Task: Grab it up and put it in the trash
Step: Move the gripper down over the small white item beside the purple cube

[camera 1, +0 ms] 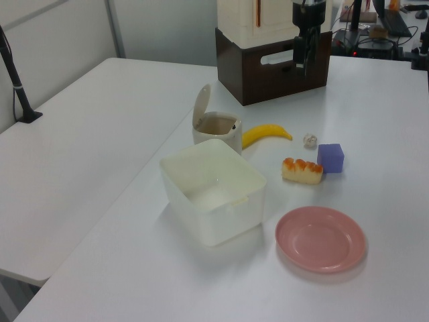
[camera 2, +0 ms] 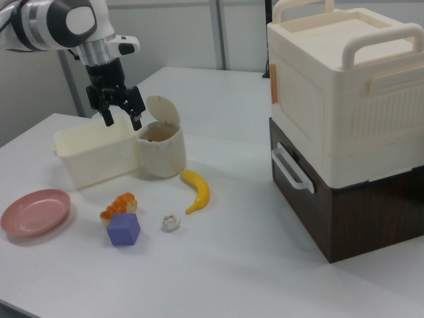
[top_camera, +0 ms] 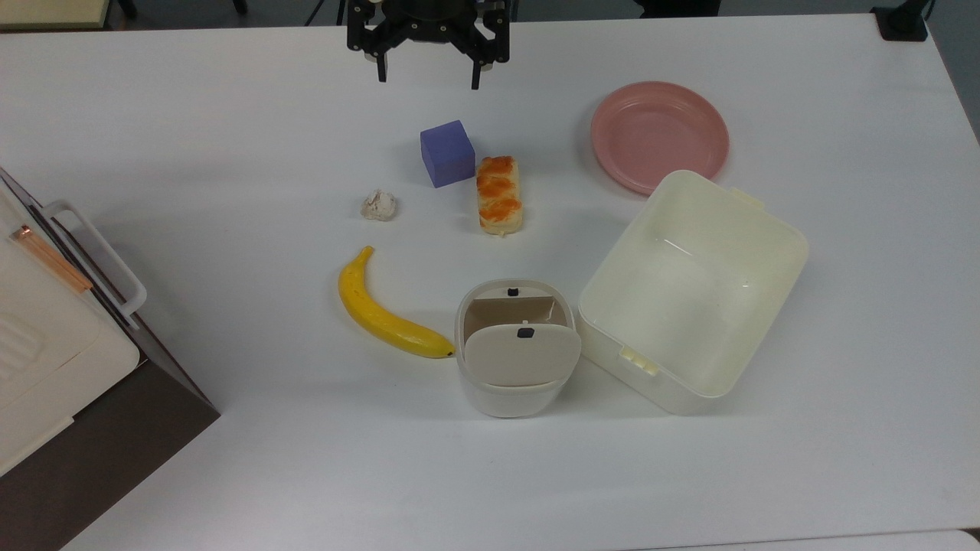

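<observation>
- Gripper (top_camera: 428,76): held above the white table (top_camera: 230,115), near the top view's upper edge; fingers spread wide, nothing between them. In the right view it hangs in front of the tub and the bin, well above the tabletop.
- Paper wad (top_camera: 380,205): lies on the bare table, free of contact with anything. Crumpled, roughly round lump; no clear long axis and no direction it points. Off-white with brownish creases.
- Wad neighbours, top view: purple cube (top_camera: 447,153) up and to its right, banana (top_camera: 387,310) below it, bread piece (top_camera: 499,194) further right past the cube. All apart from the wad.
- Bread piece: orange-topped, long axis running up-down in the top view, just beside the cube's lower right corner.
- Banana: curved, stem end toward the wad, dark tip touching or almost touching the bin's wall.
- Trash bin (top_camera: 490,398): small, cream, rounded-square; flap lid (top_camera: 523,354) raised, brown liner visible inside. Well below and right of the wad in the top view.
- Cream rectangular tub (top_camera: 766,306): just right of the bin in the top view, open.
- Pink plate (top_camera: 658,136): beyond the tub, near its far corner.
- Cream case on a dark brown base (camera 2: 344,152): at the top view's left edge.
</observation>
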You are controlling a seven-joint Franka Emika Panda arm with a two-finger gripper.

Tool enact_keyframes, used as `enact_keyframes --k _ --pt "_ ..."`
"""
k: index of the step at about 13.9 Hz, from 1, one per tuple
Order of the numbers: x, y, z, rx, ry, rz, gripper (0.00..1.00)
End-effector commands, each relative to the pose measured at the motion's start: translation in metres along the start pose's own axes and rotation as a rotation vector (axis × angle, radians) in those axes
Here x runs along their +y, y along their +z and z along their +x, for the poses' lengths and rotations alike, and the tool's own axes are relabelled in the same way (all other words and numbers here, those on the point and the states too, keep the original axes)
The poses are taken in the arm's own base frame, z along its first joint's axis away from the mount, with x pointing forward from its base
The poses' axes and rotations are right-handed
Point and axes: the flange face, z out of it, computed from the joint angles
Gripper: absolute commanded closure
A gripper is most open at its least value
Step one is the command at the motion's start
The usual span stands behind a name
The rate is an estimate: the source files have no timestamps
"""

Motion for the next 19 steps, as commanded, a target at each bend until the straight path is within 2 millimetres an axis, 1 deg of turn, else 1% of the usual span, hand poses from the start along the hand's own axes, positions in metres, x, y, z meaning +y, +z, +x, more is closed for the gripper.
enact_keyframes --k 1,3,4,5,10,12,16,17,18,19 --pt "0.003 0.009 -0.005 -0.026 -0.014 0.034 0.0" --pt "0.017 0.032 -0.003 -0.052 -0.018 0.03 0.0" --pt "0.028 0.053 -0.002 -0.06 -0.039 0.031 0.0" --pt "0.034 0.063 -0.002 -0.063 -0.045 0.029 0.0" --pt "0.057 0.123 -0.007 -0.075 -0.079 0.029 0.0" --pt "0.061 0.149 -0.007 -0.089 -0.095 0.023 0.0" --pt "0.059 0.191 -0.005 -0.129 -0.109 0.012 0.01" --pt "0.059 0.199 -0.002 -0.129 -0.11 0.01 0.03" --pt "0.057 0.214 0.001 -0.135 -0.112 0.006 0.06" --pt "0.056 0.223 0.004 -0.137 -0.113 0.004 0.07"
